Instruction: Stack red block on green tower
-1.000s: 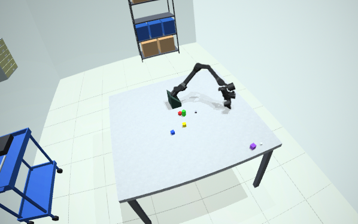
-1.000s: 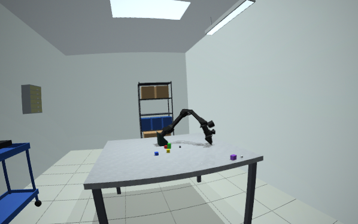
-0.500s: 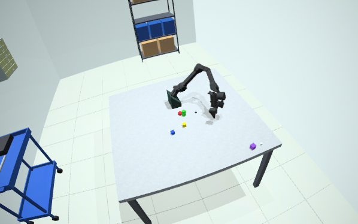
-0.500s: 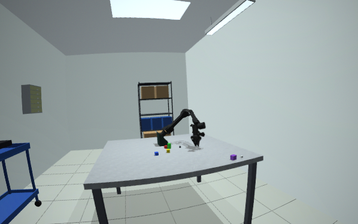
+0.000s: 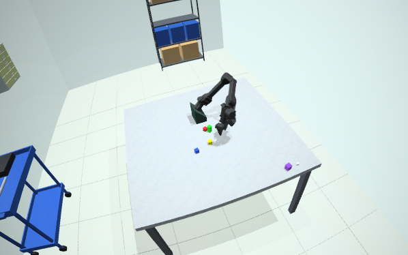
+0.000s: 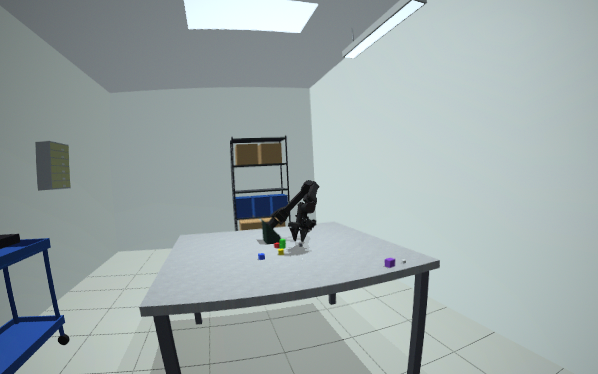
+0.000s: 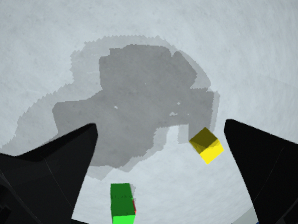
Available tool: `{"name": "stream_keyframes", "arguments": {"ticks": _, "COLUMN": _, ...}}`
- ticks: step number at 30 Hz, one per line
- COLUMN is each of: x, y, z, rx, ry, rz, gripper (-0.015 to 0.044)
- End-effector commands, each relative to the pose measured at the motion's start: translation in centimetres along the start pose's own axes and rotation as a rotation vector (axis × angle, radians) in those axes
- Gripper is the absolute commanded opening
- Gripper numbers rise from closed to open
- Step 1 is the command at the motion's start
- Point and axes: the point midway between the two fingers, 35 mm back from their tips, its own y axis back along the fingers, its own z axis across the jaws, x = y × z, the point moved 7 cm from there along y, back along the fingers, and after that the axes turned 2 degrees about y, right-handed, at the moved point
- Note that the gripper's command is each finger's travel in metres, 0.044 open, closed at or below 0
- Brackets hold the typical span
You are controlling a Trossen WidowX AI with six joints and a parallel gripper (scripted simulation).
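Note:
The red block (image 5: 205,129) (image 6: 276,245) lies on the table right beside the green tower (image 5: 209,128) (image 6: 282,243), which stands upright. In the wrist view the green tower (image 7: 121,200) is at the bottom, left of the middle, and hides nearly all of the red block (image 7: 134,206); only a thin red sliver shows. My gripper (image 5: 220,133) (image 6: 299,242) (image 7: 162,128) is wide open and empty, pointing down above the table to the right of the tower in the top and exterior views. Neither finger touches the tower or the red block.
A yellow block (image 5: 210,142) (image 6: 281,252) (image 7: 206,146) lies in front of the tower, near the right finger in the wrist view. A blue block (image 5: 196,151) (image 6: 261,256) lies farther forward. A purple block (image 5: 288,166) (image 6: 389,262) and a tiny white block (image 5: 297,163) (image 6: 404,261) lie near the front right corner.

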Motion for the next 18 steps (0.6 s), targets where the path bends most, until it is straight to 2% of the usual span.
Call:
{"name": "stream_keyframes", "arguments": {"ticks": 1, "x": 4.3, "y": 0.0, "z": -1.3, "rx": -0.050, "ry": -0.051, "rz": 0.046, "gripper": 0.0440}}
{"name": "stream_keyframes", "arguments": {"ticks": 10, "x": 11.5, "y": 1.0, "z": -1.9, "rx": -0.137, "ry": -0.161, "rz": 0.069, "gripper": 0.0440}}
{"name": "stream_keyframes", "arguments": {"ticks": 18, "x": 16.3, "y": 1.9, "z": 0.0, "rx": -0.247, "ry": -0.216, "rz": 0.021, "gripper": 0.0440}}
